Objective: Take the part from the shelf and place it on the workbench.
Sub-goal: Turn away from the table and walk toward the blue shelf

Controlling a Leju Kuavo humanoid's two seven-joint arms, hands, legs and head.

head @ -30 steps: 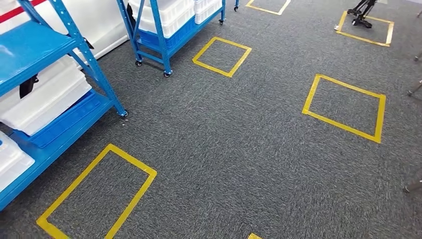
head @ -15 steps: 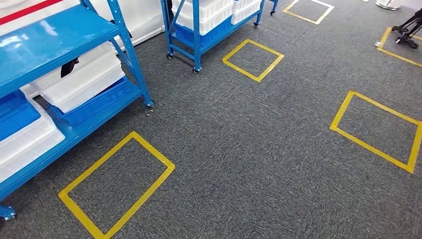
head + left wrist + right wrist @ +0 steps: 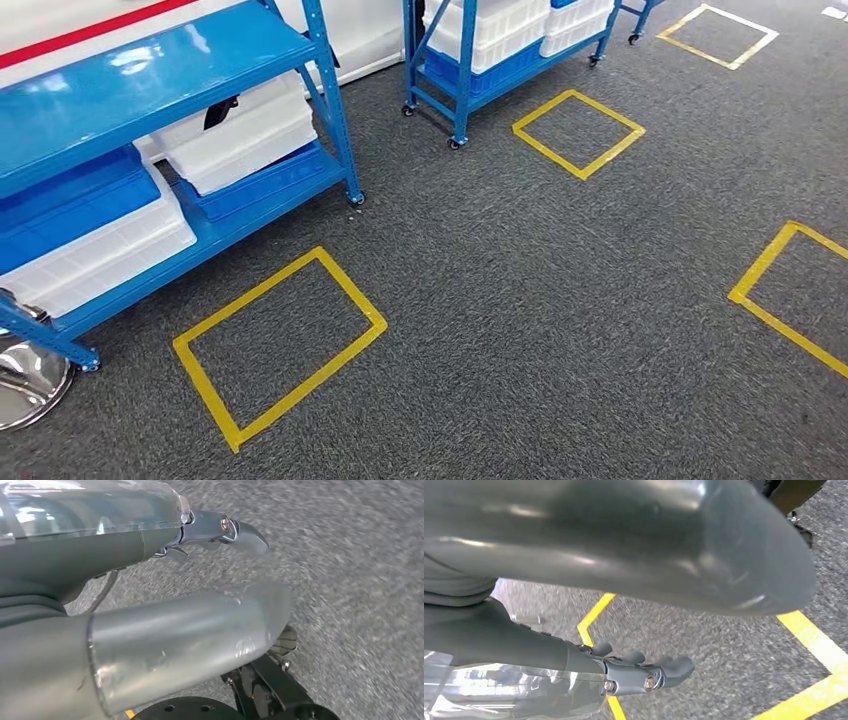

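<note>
Shelf (image 3: 150,75): blue steel rack at the floor's left edge, its top deck bare and glossy.
Bins (image 3: 240,135): white and blue bins stacked on the lower deck; which holds the part cannot be told.
Floor (image 3: 520,300): grey carpet with yellow tape squares (image 3: 280,345).
Left hand (image 3: 150,580): hangs over the carpet, fingers apart, holding nothing.
Right hand (image 3: 624,645): hangs over tape lines, fingers apart, empty.

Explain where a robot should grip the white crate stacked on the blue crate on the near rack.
Probably the white crate by its front rim, from the aisle side: it lies flat, long edge outward, and the upper deck blocks the top.
</note>
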